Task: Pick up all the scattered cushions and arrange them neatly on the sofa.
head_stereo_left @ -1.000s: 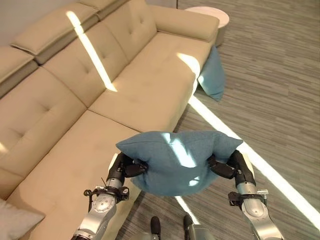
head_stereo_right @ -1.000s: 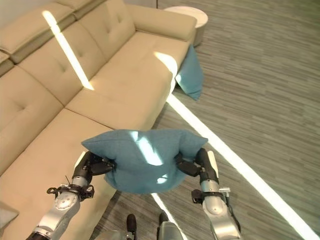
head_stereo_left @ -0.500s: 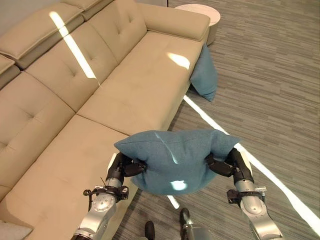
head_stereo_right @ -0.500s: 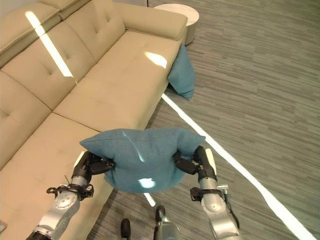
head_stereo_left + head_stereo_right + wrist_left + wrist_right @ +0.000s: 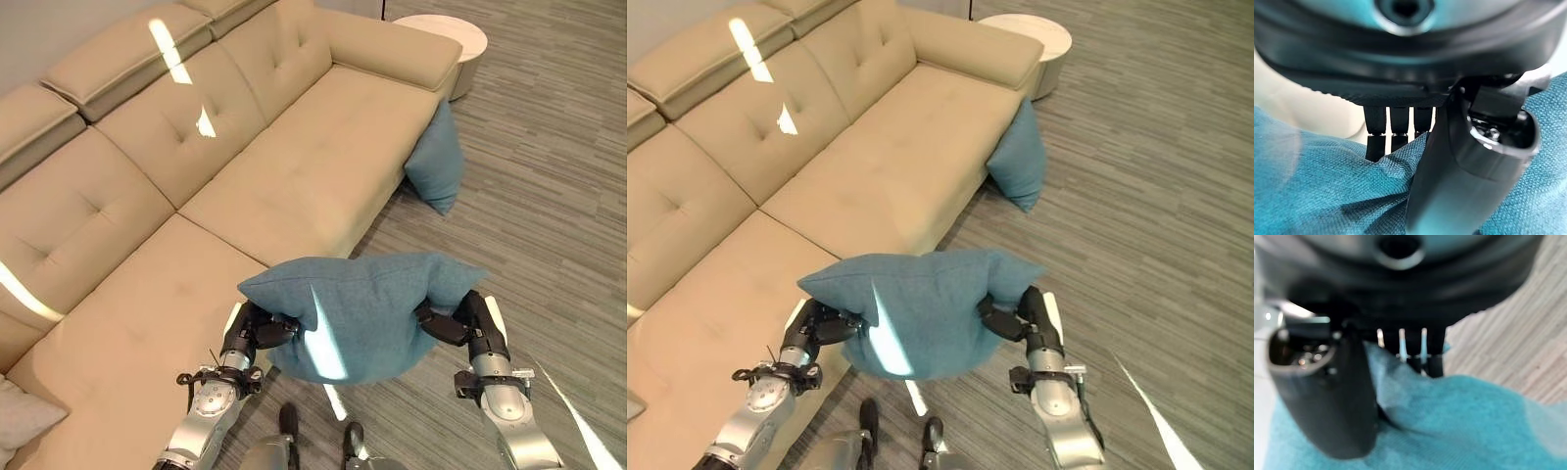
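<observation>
Two hands carry your teal cushion (image 5: 358,308) in the air, just off the front edge of the beige sofa (image 5: 245,186): the left hand (image 5: 257,330) and right hand (image 5: 460,323) each pinch a side edge, fingers curled into the cloth. It looks light and soft, sagging between the grips, so keep hold of both edges. Plain woven teal, plump and square. A second cushion (image 5: 437,166) leans against the sofa's far end, on the floor.
</observation>
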### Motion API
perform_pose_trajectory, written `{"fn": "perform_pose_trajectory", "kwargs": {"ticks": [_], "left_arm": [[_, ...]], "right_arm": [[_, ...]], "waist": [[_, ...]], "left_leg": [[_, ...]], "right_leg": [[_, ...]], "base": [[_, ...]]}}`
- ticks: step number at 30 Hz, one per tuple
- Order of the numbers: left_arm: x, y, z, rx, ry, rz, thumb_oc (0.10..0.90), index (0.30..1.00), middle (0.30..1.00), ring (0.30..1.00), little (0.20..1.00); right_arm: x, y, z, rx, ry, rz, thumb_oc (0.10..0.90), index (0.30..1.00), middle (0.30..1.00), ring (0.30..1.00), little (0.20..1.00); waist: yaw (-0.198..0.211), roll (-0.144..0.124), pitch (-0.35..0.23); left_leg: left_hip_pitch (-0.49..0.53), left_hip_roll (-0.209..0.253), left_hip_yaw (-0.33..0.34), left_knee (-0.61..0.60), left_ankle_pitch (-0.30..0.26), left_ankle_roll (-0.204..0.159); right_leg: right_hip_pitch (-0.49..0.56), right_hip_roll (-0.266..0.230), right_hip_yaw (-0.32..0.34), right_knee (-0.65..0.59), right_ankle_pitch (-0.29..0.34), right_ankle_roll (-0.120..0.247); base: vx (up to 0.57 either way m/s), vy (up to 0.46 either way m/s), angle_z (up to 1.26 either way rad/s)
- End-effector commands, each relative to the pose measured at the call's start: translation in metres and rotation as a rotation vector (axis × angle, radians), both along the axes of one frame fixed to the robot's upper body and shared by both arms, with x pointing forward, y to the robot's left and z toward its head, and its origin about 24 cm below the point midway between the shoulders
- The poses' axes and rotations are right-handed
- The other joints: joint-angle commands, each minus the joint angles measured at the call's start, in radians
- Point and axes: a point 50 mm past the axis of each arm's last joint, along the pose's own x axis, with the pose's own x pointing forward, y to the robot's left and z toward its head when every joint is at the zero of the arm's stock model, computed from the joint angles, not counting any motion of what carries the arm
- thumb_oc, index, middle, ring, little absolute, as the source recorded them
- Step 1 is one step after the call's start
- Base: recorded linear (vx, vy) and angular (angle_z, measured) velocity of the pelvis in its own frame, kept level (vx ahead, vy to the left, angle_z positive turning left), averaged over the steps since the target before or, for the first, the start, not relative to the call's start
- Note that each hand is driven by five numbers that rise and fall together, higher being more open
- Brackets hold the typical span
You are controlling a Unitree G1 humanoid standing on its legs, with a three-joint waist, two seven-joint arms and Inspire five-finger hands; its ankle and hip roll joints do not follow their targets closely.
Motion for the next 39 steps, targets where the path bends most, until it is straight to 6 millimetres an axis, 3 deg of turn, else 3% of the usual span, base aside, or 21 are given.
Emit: {"fn": "perform_pose_trajectory", "kwargs": {"ticks": [1, 4, 5, 6, 9, 11, 13, 14, 16, 17, 19, 22, 24, 27, 29, 31, 33, 35, 37, 38, 39], "left_arm": [[0.021, -0.030, 0.069, -0.106, -0.371, -0.149, 0.400, 0.300, 0.300, 0.300, 0.300], [0.019, -0.029, 0.068, -0.104, -0.363, -0.161, 0.400, 0.300, 0.300, 0.300, 0.300], [0.020, -0.028, 0.069, -0.104, -0.366, -0.158, 0.400, 0.300, 0.300, 0.300, 0.300], [0.021, -0.028, 0.071, -0.098, -0.373, -0.160, 0.400, 0.300, 0.300, 0.300, 0.300], [0.023, -0.027, 0.073, -0.085, -0.384, -0.159, 0.400, 0.300, 0.300, 0.300, 0.300], [0.023, -0.026, 0.074, -0.087, -0.387, -0.153, 0.400, 0.300, 0.300, 0.300, 0.300], [0.022, -0.024, 0.073, -0.090, -0.384, -0.147, 0.400, 0.300, 0.300, 0.300, 0.300], [0.021, -0.024, 0.072, -0.091, -0.383, -0.147, 0.400, 0.300, 0.300, 0.300, 0.300], [0.022, -0.027, 0.071, -0.097, -0.381, -0.154, 0.400, 0.300, 0.300, 0.300, 0.300], [0.022, -0.027, 0.071, -0.097, -0.381, -0.154, 0.400, 0.300, 0.300, 0.300, 0.300], [0.024, -0.029, 0.071, -0.097, -0.382, -0.159, 0.400, 0.300, 0.300, 0.300, 0.300], [0.022, -0.030, 0.067, -0.092, -0.369, -0.171, 0.400, 0.300, 0.300, 0.300, 0.300], [0.021, -0.031, 0.066, -0.101, -0.363, -0.174, 0.400, 0.300, 0.300, 0.300, 0.300], [0.020, -0.031, 0.063, -0.121, -0.350, -0.171, 0.400, 0.300, 0.300, 0.300, 0.300], [0.020, -0.031, 0.063, -0.132, -0.345, -0.157, 0.400, 0.300, 0.300, 0.300, 0.300], [0.019, -0.030, 0.060, -0.135, -0.332, -0.156, 0.400, 0.300, 0.300, 0.300, 0.300], [0.019, -0.032, 0.058, -0.129, -0.323, -0.166, 0.400, 0.300, 0.300, 0.300, 0.300], [0.020, -0.033, 0.058, -0.125, -0.322, -0.173, 0.400, 0.300, 0.300, 0.300, 0.300], [0.022, -0.035, 0.061, -0.123, -0.335, -0.180, 0.400, 0.300, 0.300, 0.300, 0.300], [0.022, -0.035, 0.061, -0.123, -0.335, -0.180, 0.400, 0.300, 0.300, 0.300, 0.300], [0.023, -0.036, 0.064, -0.120, -0.342, -0.180, 0.400, 0.300, 0.300, 0.300, 0.300]], "right_arm": [[0.021, 0.038, 0.051, 0.047, -0.293, 0.196, 0.400, 0.300, 0.300, 0.300, 0.300], [0.020, 0.043, 0.049, 0.045, -0.282, 0.219, 0.400, 0.300, 0.300, 0.300, 0.300], [0.021, 0.044, 0.050, 0.040, -0.286, 0.227, 0.400, 0.300, 0.300, 0.300, 0.300], [0.023, 0.047, 0.053, 0.036, -0.296, 0.244, 0.400, 0.300, 0.300, 0.300, 0.300], [0.024, 0.051, 0.052, 0.052, -0.294, 0.255, 0.400, 0.300, 0.300, 0.300, 0.300], [0.024, 0.051, 0.052, 0.059, -0.292, 0.254, 0.400, 0.300, 0.300, 0.300, 0.300], [0.024, 0.050, 0.051, 0.068, -0.291, 0.251, 0.400, 0.300, 0.300, 0.300, 0.300], [0.024, 0.050, 0.051, 0.068, -0.290, 0.251, 0.400, 0.300, 0.300, 0.300, 0.300], [0.023, 0.045, 0.050, 0.067, -0.290, 0.229, 0.400, 0.300, 0.300, 0.300, 0.300], [0.023, 0.045, 0.050, 0.067, -0.290, 0.229, 0.400, 0.300, 0.300, 0.300, 0.300], [0.023, 0.043, 0.051, 0.056, -0.291, 0.223, 0.400, 0.300, 0.300, 0.300, 0.300], [0.019, 0.040, 0.047, 0.049, -0.276, 0.222, 0.400, 0.300, 0.300, 0.300, 0.300], [0.019, 0.039, 0.047, 0.051, -0.274, 0.217, 0.400, 0.300, 0.300, 0.300, 0.300], [0.019, 0.035, 0.049, 0.048, -0.280, 0.206, 0.400, 0.300, 0.300, 0.300, 0.300], [0.021, 0.034, 0.052, 0.052, -0.297, 0.199, 0.400, 0.300, 0.300, 0.300, 0.300], [0.020, 0.030, 0.053, 0.043, -0.297, 0.188, 0.400, 0.300, 0.300, 0.300, 0.300], [0.017, 0.026, 0.051, 0.037, -0.289, 0.172, 0.400, 0.300, 0.300, 0.300, 0.300], [0.015, 0.023, 0.051, 0.029, -0.284, 0.164, 0.400, 0.300, 0.300, 0.300, 0.300], [0.014, 0.020, 0.051, 0.030, -0.291, 0.134, 0.400, 0.300, 0.300, 0.300, 0.300], [0.014, 0.020, 0.051, 0.030, -0.291, 0.134, 0.400, 0.300, 0.300, 0.300, 0.300], [0.015, 0.019, 0.052, 0.031, -0.298, 0.116, 0.400, 0.300, 0.300, 0.300, 0.300]], "waist": [[0.036, -0.005, -0.121], [0.053, -0.020, -0.137], [0.053, -0.021, -0.132], [0.040, -0.014, -0.111], [0.027, 0.006, -0.098], [0.021, 0.010, -0.098], [0.008, 0.010, -0.103], [0.005, 0.012, -0.101], [-0.029, -0.005, -0.097], [-0.028, -0.003, -0.095], [-0.044, -0.013, -0.091], [-0.054, -0.024, -0.108], [-0.055, -0.024, -0.109], [-0.051, -0.032, -0.093], [-0.046, -0.041, -0.079], [-0.040, -0.043, -0.083], [-0.039, -0.048, -0.093], [-0.042, -0.049, -0.100], [-0.038, -0.035, -0.101], [-0.038, -0.036, -0.103], [-0.028, -0.030, -0.102]], "left_leg": [[0.034, -0.034, -0.010, -0.033, 0.043, 0.047], [0.079, -0.048, -0.013, -0.031, 0.007, 0.074], [0.098, -0.052, -0.014, -0.033, -0.004, 0.085], [0.138, -0.049, -0.021, -0.033, -0.027, 0.104], [0.192, -0.042, -0.037, -0.043, -0.051, 0.115], [0.213, -0.042, -0.045, -0.057, -0.057, 0.113], [0.259, -0.044, -0.066, -0.084, -0.074, 0.101], [0.264, -0.041, -0.068, -0.086, -0.076, 0.100], [0.306, -0.060, -0.123, -0.091, -0.099, 0.090], [0.309, -0.057, -0.123, -0.091, -0.102, 0.090], [0.331, -0.064, -0.162, -0.082, -0.124, 0.081], [0.352, -0.060, -0.198, -0.034, -0.174, 0.064], [0.342, -0.054, -0.205, 0.016, -0.164, 0.049], [0.202, -0.017, -0.166, 0.296, -0.086, 0.005], [0.119, 0.007, -0.113, 0.410, -0.064, 0.017], [0.095, 0.035, -0.030, 0.334, -0.099, 0.038], [0.092, 0.019, 0.002, 0.236, -0.124, 0.054], [0.081, 0.003, 0.016, 0.187, -0.109, 0.060], [0.018, -0.003, 0.101, 0.080, -0.014, 0.045], [0.021, -0.005, 0.102, 0.070, -0.008, 0.044], [-0.001, 0.003, 0.132, 0.025, 0.036, 0.029]], "right_leg": [[0.093, 0.001, 0.101, 0.051, -0.117, 0.130], [0.074, -0.035, 0.102, 0.192, -0.134, 0.155], [0.040, -0.047, 0.104, 0.275, -0.115, 0.174], [-0.036, -0.067, 0.110, 0.441, -0.051, 0.210], [-0.137, -0.087, 0.091, 0.531, -0.031, 0.204], [-0.155, -0.093, 0.074, 0.506, -0.045, 0.196], [-0.196, -0.090, 0.067, 0.362, -0.051, 0.183], [-0.189, -0.087, 0.064, 0.355, -0.050, 0.182], [-0.232, -0.042, 0.194, 0.171, 0.004, 0.201], [-0.226, -0.040, 0.193, 0.165, 0.007, 0.201], [-0.254, -0.022, 0.269, 0.146, 0.041, 0.219], [-0.209, -0.037, 0.273, 0.125, 0.055, 0.207], [-0.189, -0.035, 0.270, 0.124, 0.053, 0.197], [-0.117, -0.049, 0.221, 0.094, 0.038, 0.166], [-0.083, -0.044, 0.197, 0.078, 0.020, 0.137], [-0.040, -0.044, 0.156, 0.060, -0.009, 0.128], [-0.021, -0.046, 0.129, 0.048, -0.023, 0.132], [-0.009, -0.044, 0.115, 0.038, -0.030, 0.134], [0.020, -0.009, 0.096, 0.022, -0.055, 0.130], [0.019, -0.011, 0.096, 0.022, -0.055, 0.130], [0.041, 0.005, 0.088, 0.017, -0.073, 0.124]], "base": [[0.37, 0.123, -0.22], [0.27, 0.114, -0.29], [0.23, 0.177, -0.22], [0.15, 0.140, -0.03], [0.21, 0.080, 0.17], [0.25, -0.012, 0.35], [0.27, -0.080, 0.42], [0.25, -0.090, 0.52], [0.31, -0.115, 0.53], [0.26, -0.109, 0.74], [0.22, -0.129, 0.81], [0.27, -0.190, 0.83], [0.16, -0.149, 0.42], [0.06, -0.195, 0.52], [0.06, -0.209, 0.45], [0.18, -0.124, 0.34], [0.16, -0.036, 0.54], [0.13, -0.019, 0.71], [0.15, -0.012, 0.71], [0.19, 0.031, 0.56], [0.23, 0.064, 0.34]]}}
